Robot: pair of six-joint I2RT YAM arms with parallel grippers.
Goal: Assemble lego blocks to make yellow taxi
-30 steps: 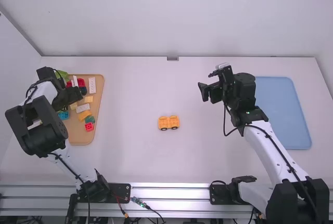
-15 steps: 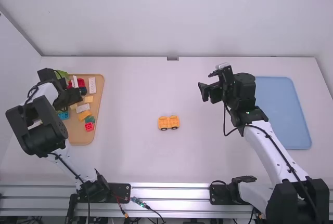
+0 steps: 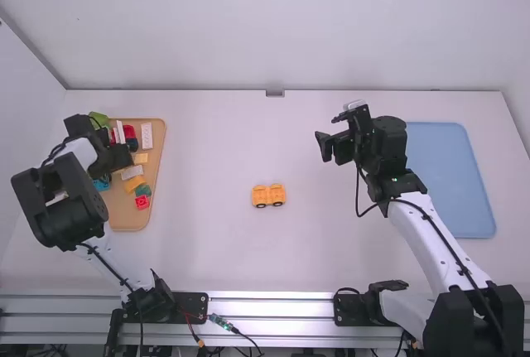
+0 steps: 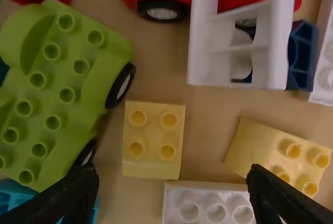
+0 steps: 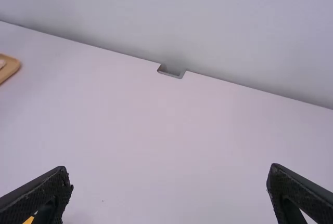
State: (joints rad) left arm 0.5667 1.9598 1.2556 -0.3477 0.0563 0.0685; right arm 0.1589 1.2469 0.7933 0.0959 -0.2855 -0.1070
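A: Where is the taxi, with twelve o'clock pointing away from the bases?

B: A yellow-orange wheeled base (image 3: 268, 195) is seen upright at mid-table. At nine o'clock from it, parts are held by a tan tray (image 3: 124, 218); at three, well apart, a blue tray (image 3: 451, 179) is seen.

A: And the claws?

B: The left gripper (image 4: 170, 174) is poised over the tan tray, its fingers spread with nothing between them. The right gripper (image 5: 169, 171) is placed at two o'clock from the base, also parted and empty.

A: What is called for next?

B: Probably a yellow brick is to be picked. A pale yellow block (image 4: 153, 140) is flanked by a green wheeled body (image 4: 54, 78) at ten o'clock and a white studded block (image 4: 208, 206) near four; whether the white one is touched cannot be told. The fingers are best centred, squared to the block's sides and lowered straight, so that the green wheel is not bumped and the white block is not dragged along.
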